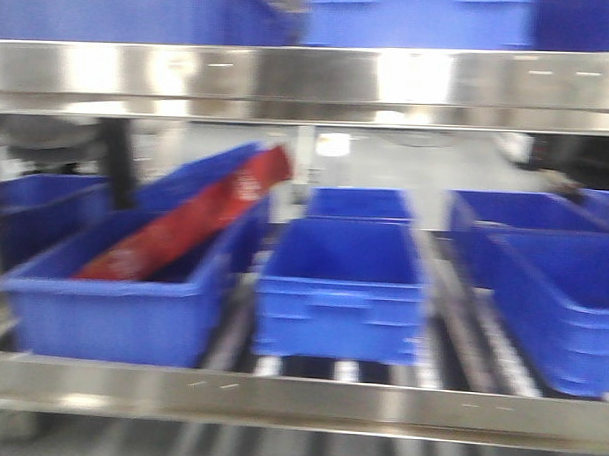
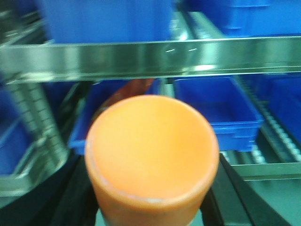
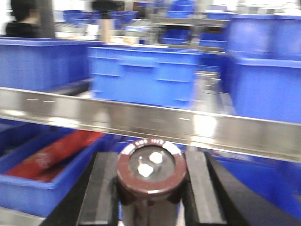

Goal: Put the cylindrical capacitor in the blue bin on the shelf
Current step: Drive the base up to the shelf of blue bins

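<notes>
Dark cylindrical capacitor (image 3: 151, 173) gripped in right claw (image 3: 151, 190), before shiny shelf (image 3: 70, 112)

The shelf (image 1: 310, 78) is mirror-bright polished steel — the blue bins (image 1: 340, 289) smooth, dull-sheened plastic, the orange cup (image 2: 150, 146) smooth and matt, the cylindrical capacitor (image 3: 150, 172) glossy-sleeved.

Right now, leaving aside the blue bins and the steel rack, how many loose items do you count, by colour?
Orange: 1, smooth orange cylinder in the left gripper.
Dark brown: 1, stubby cylindrical capacitor in the right gripper.
Red: 1, long red packet leaning in a blue plastic bin.
Total: 3
</notes>
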You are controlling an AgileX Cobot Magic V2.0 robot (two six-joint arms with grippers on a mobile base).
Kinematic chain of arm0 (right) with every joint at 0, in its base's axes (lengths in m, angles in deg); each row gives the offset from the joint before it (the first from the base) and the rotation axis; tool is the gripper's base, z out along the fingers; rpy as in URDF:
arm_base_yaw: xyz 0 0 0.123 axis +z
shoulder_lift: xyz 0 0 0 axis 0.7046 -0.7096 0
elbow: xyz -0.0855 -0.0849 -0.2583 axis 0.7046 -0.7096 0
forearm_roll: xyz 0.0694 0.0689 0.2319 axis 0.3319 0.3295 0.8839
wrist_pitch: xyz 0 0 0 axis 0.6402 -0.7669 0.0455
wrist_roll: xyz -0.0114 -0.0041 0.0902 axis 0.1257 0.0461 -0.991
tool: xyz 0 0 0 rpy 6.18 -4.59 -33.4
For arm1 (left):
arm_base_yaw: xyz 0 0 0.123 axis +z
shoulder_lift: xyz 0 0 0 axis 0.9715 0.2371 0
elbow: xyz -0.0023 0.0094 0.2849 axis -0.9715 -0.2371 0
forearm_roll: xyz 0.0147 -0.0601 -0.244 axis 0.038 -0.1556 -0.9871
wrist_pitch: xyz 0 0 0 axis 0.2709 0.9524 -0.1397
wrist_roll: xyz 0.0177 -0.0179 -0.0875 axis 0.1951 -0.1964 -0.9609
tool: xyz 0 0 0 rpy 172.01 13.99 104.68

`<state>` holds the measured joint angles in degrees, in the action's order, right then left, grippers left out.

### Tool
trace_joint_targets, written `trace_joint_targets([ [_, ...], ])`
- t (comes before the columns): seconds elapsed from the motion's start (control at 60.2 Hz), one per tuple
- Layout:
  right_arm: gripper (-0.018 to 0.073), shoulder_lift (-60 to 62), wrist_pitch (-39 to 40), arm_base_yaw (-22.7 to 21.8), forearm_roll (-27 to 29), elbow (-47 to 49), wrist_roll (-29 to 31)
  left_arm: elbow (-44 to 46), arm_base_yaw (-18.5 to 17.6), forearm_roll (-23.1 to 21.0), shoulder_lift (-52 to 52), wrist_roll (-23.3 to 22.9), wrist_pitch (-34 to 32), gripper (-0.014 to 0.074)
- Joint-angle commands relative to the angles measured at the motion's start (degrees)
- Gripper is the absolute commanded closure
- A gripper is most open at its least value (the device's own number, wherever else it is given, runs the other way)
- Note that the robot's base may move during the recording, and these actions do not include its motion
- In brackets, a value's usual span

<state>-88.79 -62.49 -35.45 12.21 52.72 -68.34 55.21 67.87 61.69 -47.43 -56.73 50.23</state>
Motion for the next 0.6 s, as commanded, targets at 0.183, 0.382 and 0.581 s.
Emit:
trace_joint_targets([
  [0.183,0.0721,0.2,1.5,0.0,-0.2,0.1,0.1,0.3,-0.3,-0.1,-0.2,-0.4,-1.1,0.0707],
  [0.382,0.0721,0.2,1.5,0.0,-0.2,0.1,0.1,0.3,-0.3,-0.1,-0.2,-0.4,-1.1,0.0707],
  [0.581,0.0721,0.2,1.5,0.0,-0.2,0.1,0.1,0.3,-0.3,-0.1,-0.2,-0.4,-1.1,0.0707],
])
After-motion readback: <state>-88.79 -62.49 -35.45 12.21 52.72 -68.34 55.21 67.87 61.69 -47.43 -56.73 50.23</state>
